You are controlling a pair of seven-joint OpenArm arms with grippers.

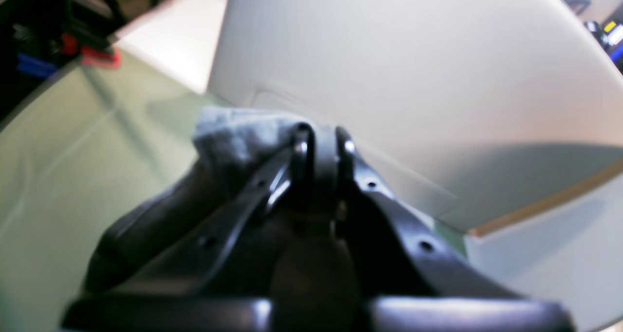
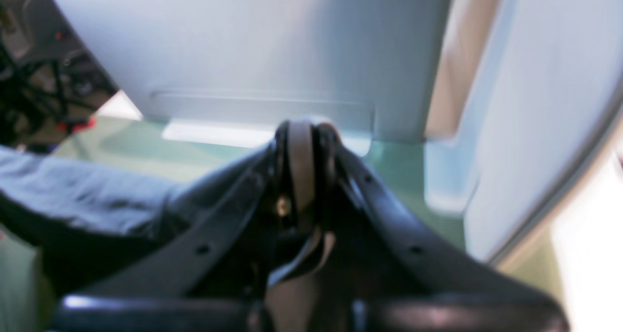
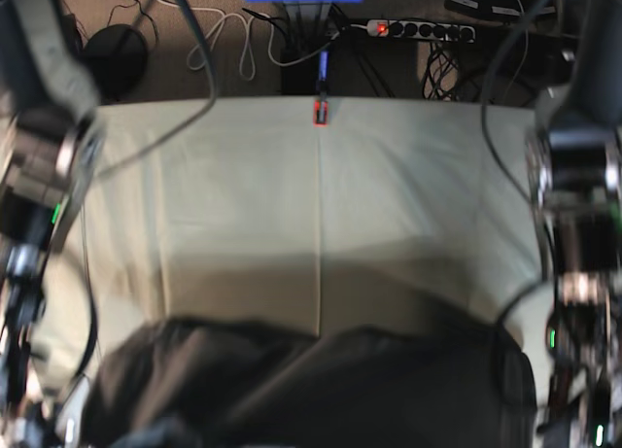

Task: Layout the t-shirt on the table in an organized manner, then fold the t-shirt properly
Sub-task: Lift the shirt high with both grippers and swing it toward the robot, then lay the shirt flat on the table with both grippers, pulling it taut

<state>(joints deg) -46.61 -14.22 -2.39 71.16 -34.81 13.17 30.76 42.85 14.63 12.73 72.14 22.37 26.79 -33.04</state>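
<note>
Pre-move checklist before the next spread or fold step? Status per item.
1. Left pincer shut on the t-shirt: ok, grey fabric bunched at its tip.
2. Right pincer shut: ok. Fabric between its tips: cannot tell, cloth only shows beside it.
3. Shirt laid flat: not ok, it is stretched across the near edge with folds.
4. Shirt centred on the table: not ok, far part is bare cloth.
5. Collar and sleeve positions: cannot tell, too blurred.
</note>
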